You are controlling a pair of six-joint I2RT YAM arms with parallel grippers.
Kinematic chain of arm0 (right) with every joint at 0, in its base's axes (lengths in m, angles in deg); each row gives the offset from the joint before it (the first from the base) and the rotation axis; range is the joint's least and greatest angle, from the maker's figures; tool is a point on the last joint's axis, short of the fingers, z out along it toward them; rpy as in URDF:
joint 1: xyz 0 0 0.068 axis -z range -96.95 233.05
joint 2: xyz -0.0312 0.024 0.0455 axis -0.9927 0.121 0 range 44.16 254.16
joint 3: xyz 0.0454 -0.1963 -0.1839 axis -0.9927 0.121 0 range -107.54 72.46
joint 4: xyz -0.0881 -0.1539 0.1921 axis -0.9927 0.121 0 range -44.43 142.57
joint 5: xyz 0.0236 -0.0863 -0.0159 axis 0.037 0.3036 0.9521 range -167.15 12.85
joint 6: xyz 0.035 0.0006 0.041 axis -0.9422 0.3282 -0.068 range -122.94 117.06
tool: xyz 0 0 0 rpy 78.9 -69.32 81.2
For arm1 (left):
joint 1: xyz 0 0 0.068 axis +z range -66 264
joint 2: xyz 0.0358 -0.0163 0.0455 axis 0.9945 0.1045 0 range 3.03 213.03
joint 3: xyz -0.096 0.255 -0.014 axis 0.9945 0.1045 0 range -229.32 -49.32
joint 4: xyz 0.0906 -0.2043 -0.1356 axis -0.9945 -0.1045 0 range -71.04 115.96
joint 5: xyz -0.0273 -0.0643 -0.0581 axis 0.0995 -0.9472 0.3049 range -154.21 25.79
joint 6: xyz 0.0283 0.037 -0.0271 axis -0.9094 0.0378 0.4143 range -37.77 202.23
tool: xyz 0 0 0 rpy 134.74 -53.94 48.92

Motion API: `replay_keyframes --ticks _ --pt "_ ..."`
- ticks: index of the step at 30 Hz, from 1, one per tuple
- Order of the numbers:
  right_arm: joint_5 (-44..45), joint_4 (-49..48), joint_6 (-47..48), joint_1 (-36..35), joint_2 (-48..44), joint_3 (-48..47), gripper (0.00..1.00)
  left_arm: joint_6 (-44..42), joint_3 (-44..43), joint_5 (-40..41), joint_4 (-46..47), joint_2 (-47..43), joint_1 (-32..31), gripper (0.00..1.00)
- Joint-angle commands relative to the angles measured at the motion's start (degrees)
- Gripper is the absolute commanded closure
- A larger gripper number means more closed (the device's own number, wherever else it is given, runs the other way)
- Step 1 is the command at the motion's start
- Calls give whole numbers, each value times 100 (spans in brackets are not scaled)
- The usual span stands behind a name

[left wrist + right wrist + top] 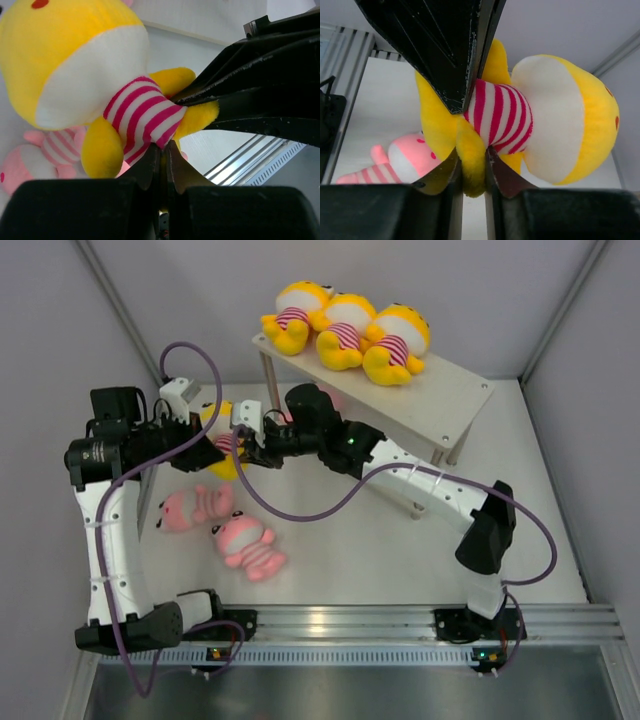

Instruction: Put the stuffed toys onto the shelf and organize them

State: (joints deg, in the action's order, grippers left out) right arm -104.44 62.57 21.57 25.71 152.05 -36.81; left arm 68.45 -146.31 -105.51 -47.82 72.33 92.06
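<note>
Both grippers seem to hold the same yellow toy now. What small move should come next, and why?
Probably open the left gripper. It pinches the striped body of the yellow toy, while the right gripper pinches a yellow limb, so the toy is held twice. The right arm stands nearer the shelf and seems better placed to carry it there.

Plain grey walls (40, 320) all round, white tabletop (400, 560), ribbed metal rail (350, 625) along the near edge.
</note>
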Motion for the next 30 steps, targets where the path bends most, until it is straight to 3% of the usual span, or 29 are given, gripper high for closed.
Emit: replay_keyframes --ticks 1,3,4,7,10,12,18,24,30 --pt "-391 49 133 -102 -66 -305 88 7 -355 -502 92 22 -58 100" --pt "-295 111 141 -102 -163 -296 96 33 -391 -458 100 49 -58 95" --pt "-242 155 133 -102 -277 -296 100 59 -434 -336 100 49 -58 85" --pt "-75 199 177 -93 -497 -322 100 -19 -452 -2 100 75 -58 25" --pt "-48 321 194 -14 -752 -488 100 172 -479 1059 205 233 -58 8" --pt "-154 541 159 109 -788 -603 100 410 -418 2183 320 330 -50 2" --pt "-417 612 80 583 -1068 -806 100 490 240 4258 1005 435 -50 1" --pt "-1068 296 -122 707 -1595 -1175 100 447 900 4420 1454 497 3 1" --pt "19 -30 429 795 -2360 -1105 100 394 1191 4156 1603 541 12 1"
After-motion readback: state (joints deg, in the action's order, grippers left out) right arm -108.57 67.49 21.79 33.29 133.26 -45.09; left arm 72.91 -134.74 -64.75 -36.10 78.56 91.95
